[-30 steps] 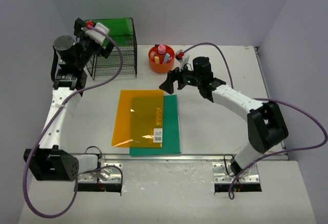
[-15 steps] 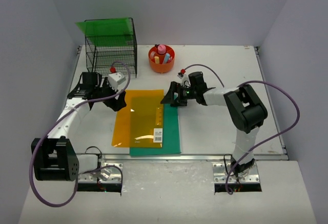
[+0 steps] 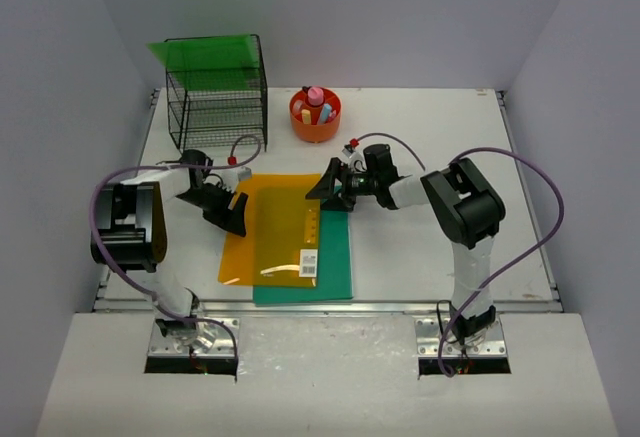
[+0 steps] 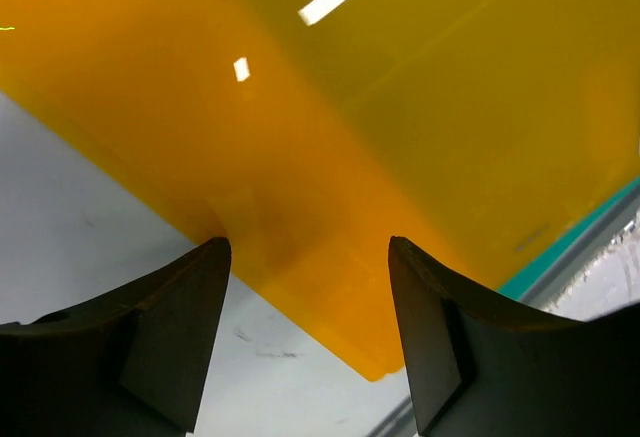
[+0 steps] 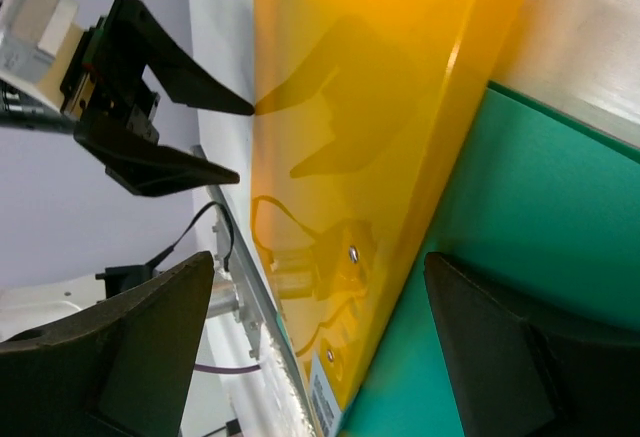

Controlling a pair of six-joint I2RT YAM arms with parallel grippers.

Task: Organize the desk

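Note:
On the white desk (image 3: 430, 247) an orange see-through folder (image 3: 270, 227) lies on top of a green folder (image 3: 335, 257). My left gripper (image 3: 228, 207) is open and low at the orange folder's left edge. In the left wrist view the folder's (image 4: 400, 107) near corner lies between the open jaws of that gripper (image 4: 308, 257), above bare desk (image 4: 80, 217). My right gripper (image 3: 328, 189) is open at the folder's far right corner. The right wrist view (image 5: 320, 277) shows the orange folder (image 5: 350, 107), the green folder (image 5: 540, 217) and the left gripper (image 5: 170, 107) beyond.
A black wire rack (image 3: 218, 107) with a green sheet (image 3: 205, 52) on top stands at the back left. An orange cup (image 3: 315, 117) holding markers stands at the back middle. A metal rail (image 3: 400, 307) runs along the desk's front edge. Pale grey walls enclose the desk.
My left arm came down from the wire rack to the orange folder's left edge. My right gripper moved down and left to the folder's far right corner. The folders have not moved.

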